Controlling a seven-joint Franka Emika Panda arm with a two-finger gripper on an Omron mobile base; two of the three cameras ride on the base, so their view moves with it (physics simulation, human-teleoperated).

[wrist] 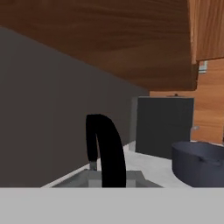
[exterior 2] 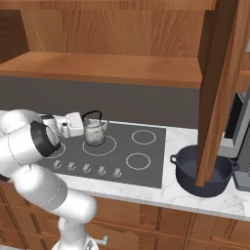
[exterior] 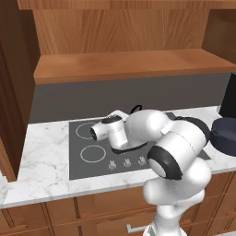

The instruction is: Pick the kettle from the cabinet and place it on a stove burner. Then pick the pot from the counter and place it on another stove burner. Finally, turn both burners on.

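Kettle (exterior 2: 94,133): stands upright on a burner ring of the cooktop (exterior 2: 146,166), in its middle; in my hand view its black loop handle (wrist: 105,151) rises close in front of the camera.
Jaws: my gripper (exterior 2: 82,125) sits level beside the kettle, at its handle side; my jaws are closed down narrow. I cannot tell whether they pinch the handle or merely sit next to it.
Pot (exterior 2: 202,171): wide and dark, resting on the marble tabletop (exterior: 46,156) to the right of the cooktop, well apart from the kettle; a wooden cabinet (exterior 2: 112,68) panel in front cuts across its middle in the right base view.
Cabinet: its thick shelf board spans above the cooktop, over a grey back wall.
Burners: four more rings lie bare on the dark glass.
Knobs (exterior 2: 87,168): a row along the near edge of the cooktop.
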